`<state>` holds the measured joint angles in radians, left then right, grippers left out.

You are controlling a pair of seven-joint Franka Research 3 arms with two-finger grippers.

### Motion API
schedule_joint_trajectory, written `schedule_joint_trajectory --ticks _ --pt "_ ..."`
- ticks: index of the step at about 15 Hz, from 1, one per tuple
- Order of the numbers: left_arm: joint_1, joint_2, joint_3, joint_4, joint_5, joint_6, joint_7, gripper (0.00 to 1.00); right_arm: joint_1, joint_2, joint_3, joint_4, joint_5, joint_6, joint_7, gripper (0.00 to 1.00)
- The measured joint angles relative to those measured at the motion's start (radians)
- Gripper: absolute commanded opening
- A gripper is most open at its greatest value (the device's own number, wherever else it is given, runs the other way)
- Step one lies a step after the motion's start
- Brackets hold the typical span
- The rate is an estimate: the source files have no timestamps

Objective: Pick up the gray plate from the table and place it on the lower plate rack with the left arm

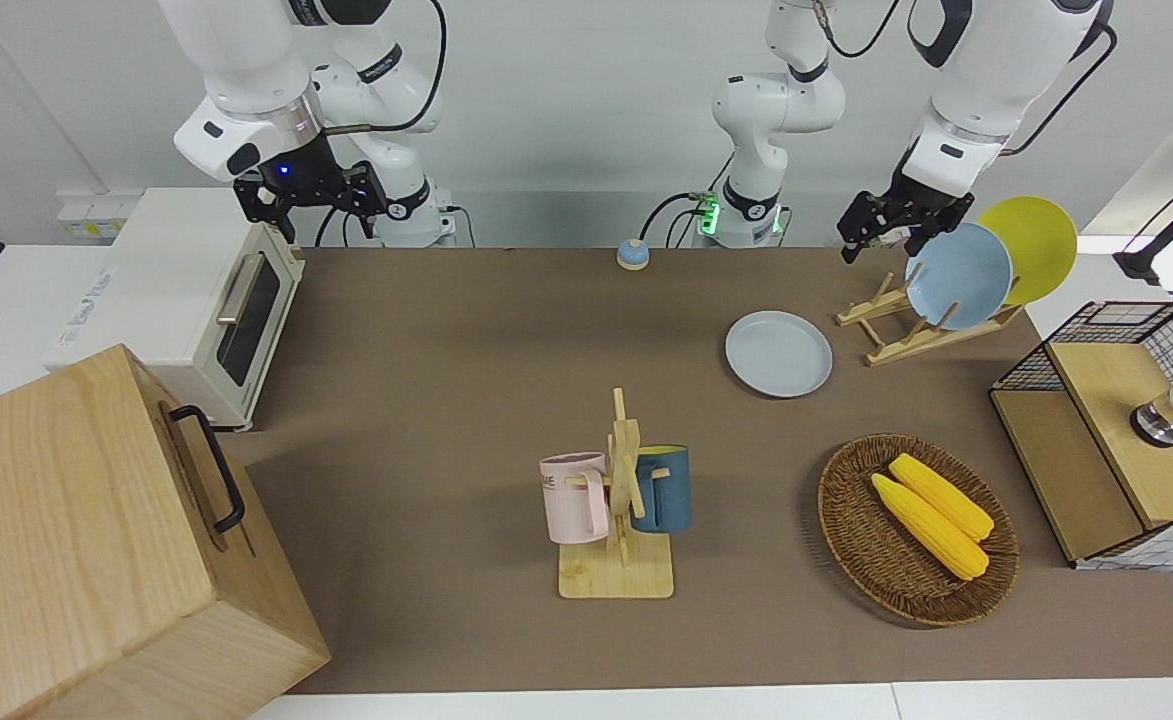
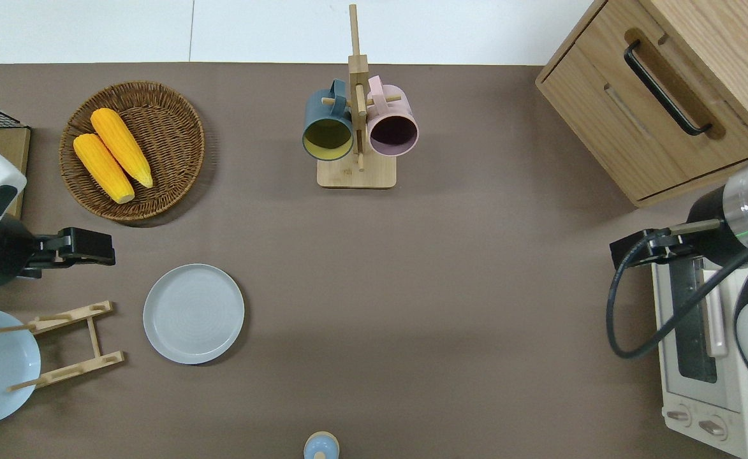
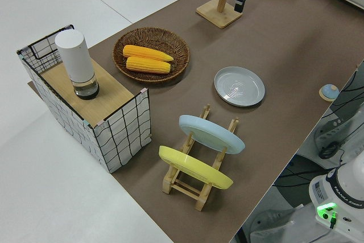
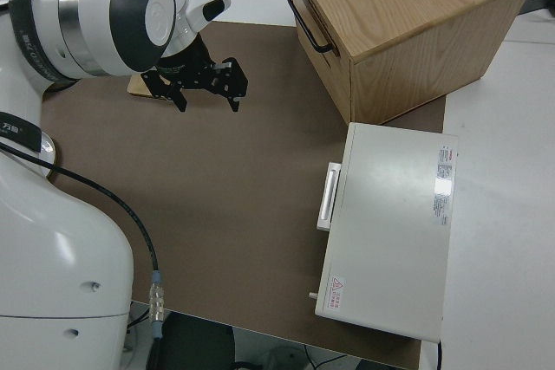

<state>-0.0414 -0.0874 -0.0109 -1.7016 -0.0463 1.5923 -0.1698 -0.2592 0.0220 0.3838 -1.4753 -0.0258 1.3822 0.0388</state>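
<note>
The gray plate [image 1: 778, 353] lies flat on the brown table [image 1: 466, 350]. It also shows in the overhead view [image 2: 193, 313] and the left side view [image 3: 239, 86]. Beside it, toward the left arm's end of the table, stands the light-wood plate rack [image 1: 921, 340] [image 2: 87, 363], which holds a sky-blue plate [image 1: 958, 275] and a yellow plate [image 1: 1036, 240]. My left gripper [image 1: 884, 245] [image 2: 102, 248] is open and empty in the air, over the table between the plate rack and the wicker basket. The right arm is parked, its gripper [image 1: 311, 205] [image 4: 208, 97] open.
A wicker basket with two corn cobs [image 1: 916, 530] lies farther from the robots than the gray plate. A mug tree with two mugs [image 1: 621, 500] stands mid-table. A wire crate [image 1: 1116, 430], a toaster oven [image 1: 196, 300], a wooden cabinet [image 1: 96, 540] and a small blue knob [image 1: 632, 254] also show.
</note>
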Motion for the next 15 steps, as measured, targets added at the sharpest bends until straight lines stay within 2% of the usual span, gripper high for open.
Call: schedule_joint_trajectory --ticks 15 --pt "-0.001 0.007 -0.013 -0.015 0.0 -0.001 0.005 0.99 0.0 0.0 0.0 0.0 0.0 0.0 0.0 0.983"
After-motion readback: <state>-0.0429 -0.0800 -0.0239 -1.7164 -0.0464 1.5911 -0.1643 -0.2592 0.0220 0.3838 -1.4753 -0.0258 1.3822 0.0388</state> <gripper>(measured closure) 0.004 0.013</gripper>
